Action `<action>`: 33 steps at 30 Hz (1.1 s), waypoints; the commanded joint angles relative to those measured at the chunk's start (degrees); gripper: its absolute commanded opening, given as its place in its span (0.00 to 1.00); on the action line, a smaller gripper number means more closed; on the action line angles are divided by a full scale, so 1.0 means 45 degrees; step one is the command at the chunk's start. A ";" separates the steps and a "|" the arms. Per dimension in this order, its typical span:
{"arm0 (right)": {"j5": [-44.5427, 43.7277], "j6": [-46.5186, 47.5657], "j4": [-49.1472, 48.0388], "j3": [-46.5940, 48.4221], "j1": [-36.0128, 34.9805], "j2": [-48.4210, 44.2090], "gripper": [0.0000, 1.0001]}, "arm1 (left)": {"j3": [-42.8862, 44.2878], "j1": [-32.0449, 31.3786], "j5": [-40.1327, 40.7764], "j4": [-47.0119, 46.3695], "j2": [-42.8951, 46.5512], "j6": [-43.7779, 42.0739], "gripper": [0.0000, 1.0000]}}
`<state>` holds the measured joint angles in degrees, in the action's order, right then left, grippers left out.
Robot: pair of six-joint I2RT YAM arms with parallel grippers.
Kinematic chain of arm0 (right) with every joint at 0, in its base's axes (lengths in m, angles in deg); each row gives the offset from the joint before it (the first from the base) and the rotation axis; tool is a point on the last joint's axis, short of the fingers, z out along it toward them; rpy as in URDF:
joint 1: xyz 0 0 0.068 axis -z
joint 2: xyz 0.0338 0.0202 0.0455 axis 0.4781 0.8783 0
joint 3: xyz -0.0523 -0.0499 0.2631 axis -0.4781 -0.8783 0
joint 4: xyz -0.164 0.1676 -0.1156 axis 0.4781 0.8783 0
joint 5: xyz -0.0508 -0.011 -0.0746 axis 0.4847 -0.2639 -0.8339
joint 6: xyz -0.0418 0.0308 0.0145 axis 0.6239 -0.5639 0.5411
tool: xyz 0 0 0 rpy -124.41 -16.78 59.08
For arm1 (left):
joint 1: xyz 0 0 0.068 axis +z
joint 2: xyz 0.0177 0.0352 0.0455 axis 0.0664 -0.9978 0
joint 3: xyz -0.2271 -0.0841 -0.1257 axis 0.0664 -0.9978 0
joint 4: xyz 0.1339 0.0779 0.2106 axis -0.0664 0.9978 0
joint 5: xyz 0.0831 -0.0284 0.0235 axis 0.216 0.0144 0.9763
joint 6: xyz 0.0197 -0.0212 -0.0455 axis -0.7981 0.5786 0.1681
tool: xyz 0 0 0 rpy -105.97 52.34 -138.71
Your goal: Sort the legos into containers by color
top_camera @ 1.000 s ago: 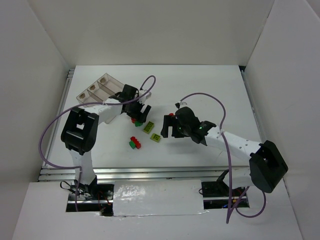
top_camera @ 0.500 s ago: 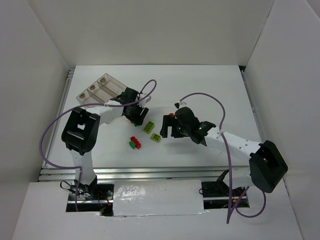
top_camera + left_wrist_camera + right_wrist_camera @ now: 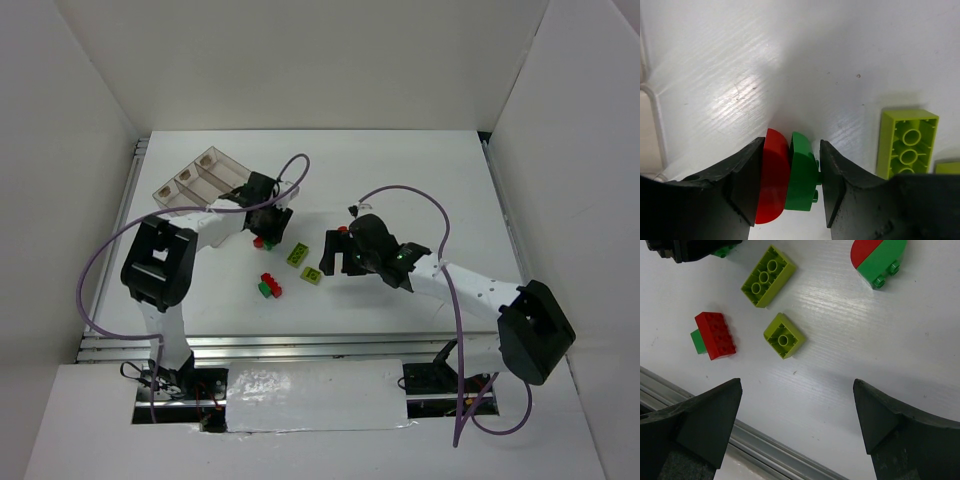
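White worktop (image 3: 400, 170), smooth, faintly streaked.

Clear plastic tray (image 3: 195, 180), far left: three long narrow compartments side by side, a round tan mark at the outer end of each, long axes slanting down to the right. Near end hidden behind the left arm (image 3: 215, 222); contents not discernible.

Left pincer (image 3: 790, 172), just right of the tray: closed on the first half-round pair (image 3: 775, 175), red and green pieces pressed face to face.

Right pincer (image 3: 797, 410), well right of the tray: spread wide, holding nothing.

Long yellow-green brick (image 3: 768, 276), hollow side up, lying slantwise, right of the tray.

Second half-round pair (image 3: 877, 260), red over green, loose, farthest from the tray.

Red brick (image 3: 715, 335), studs facing sideways, overlapping a green brick (image 3: 698, 340), nearer the bases than the tray.

Small yellow-green brick (image 3: 784, 335), hollow side up.
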<state>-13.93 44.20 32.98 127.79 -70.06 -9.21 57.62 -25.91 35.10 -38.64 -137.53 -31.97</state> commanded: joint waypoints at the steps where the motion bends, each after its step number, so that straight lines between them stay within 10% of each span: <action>1: -0.0074 -0.0055 -0.0757 -0.0040 -0.0134 -0.0011 1.00 | 0.1037 -0.0067 0.0179 -0.0164 0.1447 0.0706 0.00; 18: 0.2251 -0.1656 -0.9700 -0.3184 -0.0134 -0.2940 0.99 | -0.0561 -0.3131 0.3826 -0.0635 0.7698 1.3194 0.00; 33: 0.1589 -0.1482 -1.0838 -0.2638 -0.0837 -0.3174 0.93 | -0.0952 -0.5243 0.5881 0.0462 0.8930 1.5687 0.00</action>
<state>-5.10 37.31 -11.32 114.46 -72.64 -21.74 53.66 -49.28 58.51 -36.15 -99.54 36.11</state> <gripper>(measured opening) 0.933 0.565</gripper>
